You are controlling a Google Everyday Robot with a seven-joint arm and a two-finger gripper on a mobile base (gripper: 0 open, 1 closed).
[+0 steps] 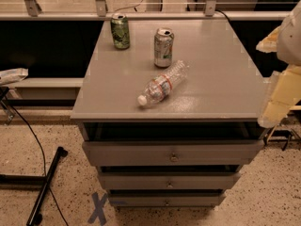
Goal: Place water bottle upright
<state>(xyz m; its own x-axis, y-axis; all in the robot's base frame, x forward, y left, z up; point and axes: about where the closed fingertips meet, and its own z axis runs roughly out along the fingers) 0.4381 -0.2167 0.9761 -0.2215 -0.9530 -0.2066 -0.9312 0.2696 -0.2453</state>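
The water bottle [162, 84] lies on its side on the grey cabinet top [216, 74], near the front middle. It is clear ribbed plastic with a white-red-blue label. Its white cap points to the front left and its base points back right, towards the silver-green can. My gripper [278, 95] is at the right edge of the view, a pale cream shape beside the cabinet's right front corner. It is well to the right of the bottle, apart from it, and holds nothing that I can see.
A silver-green soda can [163, 47] stands upright just behind the bottle. A dark green soda can [120, 30] stands at the back left. The cabinet has several drawers [173, 152] below. A black stand and cables [44, 185] lie on the floor at left.
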